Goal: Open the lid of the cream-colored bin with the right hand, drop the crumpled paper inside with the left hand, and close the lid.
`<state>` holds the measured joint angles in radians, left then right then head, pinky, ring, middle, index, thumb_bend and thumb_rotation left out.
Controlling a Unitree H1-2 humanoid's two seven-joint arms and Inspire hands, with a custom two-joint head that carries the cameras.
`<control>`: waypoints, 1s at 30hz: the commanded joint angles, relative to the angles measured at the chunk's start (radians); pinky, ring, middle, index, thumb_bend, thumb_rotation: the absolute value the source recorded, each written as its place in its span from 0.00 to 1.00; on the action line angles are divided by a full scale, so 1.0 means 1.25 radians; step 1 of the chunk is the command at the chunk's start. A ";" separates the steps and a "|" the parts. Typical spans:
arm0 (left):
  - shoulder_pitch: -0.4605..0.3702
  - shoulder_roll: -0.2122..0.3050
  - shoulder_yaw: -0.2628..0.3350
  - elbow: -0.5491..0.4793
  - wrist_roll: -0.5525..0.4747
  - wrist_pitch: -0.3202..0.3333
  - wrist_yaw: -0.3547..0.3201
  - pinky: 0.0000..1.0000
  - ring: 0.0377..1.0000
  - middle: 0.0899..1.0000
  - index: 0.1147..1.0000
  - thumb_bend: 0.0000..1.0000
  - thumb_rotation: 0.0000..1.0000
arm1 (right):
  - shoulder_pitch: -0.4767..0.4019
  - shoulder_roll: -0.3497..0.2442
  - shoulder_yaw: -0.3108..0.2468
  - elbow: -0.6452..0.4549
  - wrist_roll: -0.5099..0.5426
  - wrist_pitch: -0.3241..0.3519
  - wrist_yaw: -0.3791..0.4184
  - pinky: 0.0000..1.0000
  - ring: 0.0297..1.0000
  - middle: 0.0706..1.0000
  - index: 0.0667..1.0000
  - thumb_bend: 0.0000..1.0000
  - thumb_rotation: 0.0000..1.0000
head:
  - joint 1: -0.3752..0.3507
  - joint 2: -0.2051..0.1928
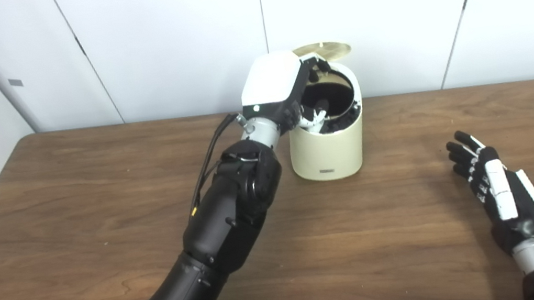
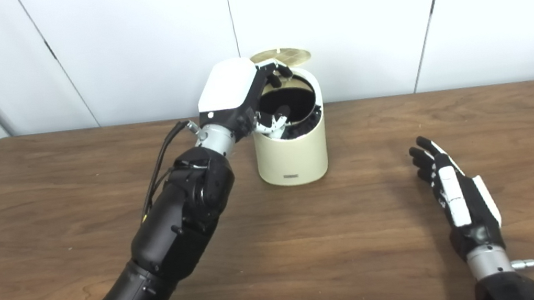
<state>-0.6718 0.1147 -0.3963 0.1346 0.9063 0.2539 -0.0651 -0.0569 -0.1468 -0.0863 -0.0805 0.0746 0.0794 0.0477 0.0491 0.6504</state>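
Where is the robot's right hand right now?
The right hand is held open above the table near the front right, well away from the cream bin, whose lid stands up.

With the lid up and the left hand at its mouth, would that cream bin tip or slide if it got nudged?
The bin looks like thin plastic with a dark hollow inside, so probably light and easy to shove. It stands taller than wide on the smooth table, so a push near the rim might tip it; lower down, likely slide. The raised lid probably shifts weight backward.
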 commanded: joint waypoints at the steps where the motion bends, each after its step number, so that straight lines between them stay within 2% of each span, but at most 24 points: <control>1: -0.030 -0.002 -0.009 -0.018 -0.004 -0.015 -0.013 0.71 0.75 0.74 0.70 0.92 0.00 | -0.013 -0.002 0.003 -0.015 -0.003 -0.002 0.003 0.95 0.90 0.86 0.87 0.50 1.00 | -0.001 0.002; 7: -0.028 -0.005 -0.012 -0.016 -0.004 -0.017 -0.009 0.68 0.74 0.74 0.69 0.91 0.00 | -0.013 -0.004 0.003 -0.015 -0.010 -0.004 0.002 0.95 0.90 0.86 0.87 0.49 1.00 | -0.001 0.003; 10: -0.025 -0.008 -0.008 -0.010 -0.007 -0.026 0.015 0.64 0.71 0.72 0.65 0.89 0.00 | -0.014 -0.006 0.003 -0.011 -0.014 -0.007 0.002 0.94 0.89 0.85 0.87 0.50 1.00 | -0.001 0.003; 11: -0.023 -0.012 -0.003 -0.010 -0.014 -0.030 0.026 0.61 0.68 0.70 0.60 0.85 0.00 | -0.015 -0.006 0.002 -0.009 -0.010 -0.010 0.004 0.94 0.89 0.85 0.87 0.50 1.00 | -0.001 0.002; 12: -0.020 -0.017 0.003 -0.011 -0.021 -0.034 0.042 0.57 0.63 0.66 0.50 0.65 0.02 | -0.015 -0.006 0.001 -0.007 -0.007 -0.012 0.006 0.95 0.89 0.85 0.87 0.49 1.00 | 0.000 0.002; 13: -0.017 -0.022 0.009 -0.013 -0.028 -0.038 0.058 0.46 0.55 0.62 0.45 0.55 0.01 | -0.016 -0.006 0.000 -0.005 -0.005 -0.012 0.007 0.95 0.90 0.85 0.87 0.49 1.00 | 0.001 0.002; 15: -0.010 -0.030 0.018 -0.016 -0.033 -0.044 0.086 0.35 0.45 0.54 0.39 0.49 0.00 | -0.015 -0.008 -0.001 -0.005 -0.002 -0.011 0.009 0.96 0.90 0.86 0.87 0.49 1.00 | 0.002 0.002; 21: 0.008 -0.048 0.028 -0.027 -0.028 -0.062 0.162 0.31 0.42 0.51 0.41 0.47 0.00 | -0.011 -0.014 0.000 -0.012 -0.013 -0.002 0.005 0.95 0.89 0.85 0.87 0.51 1.00 | 0.006 0.006; 25: 0.016 -0.057 0.034 -0.042 -0.031 -0.065 0.190 0.30 0.40 0.49 0.44 0.47 0.00 | -0.010 -0.012 -0.005 -0.016 0.006 0.003 0.010 0.96 0.90 0.85 0.87 0.50 1.00 | 0.008 0.007; 30: 0.027 -0.066 0.048 -0.083 -0.047 -0.056 0.176 0.30 0.39 0.48 0.45 0.47 0.00 | -0.009 -0.016 -0.005 -0.013 0.003 0.006 0.010 0.98 0.91 0.85 0.89 0.51 1.00 | 0.012 0.007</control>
<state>-0.6002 0.0366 -0.3518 0.0713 0.8525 0.1932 0.1429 -0.0578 -0.1555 -0.0869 -0.0791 0.0772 0.0796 0.0564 0.0644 0.6596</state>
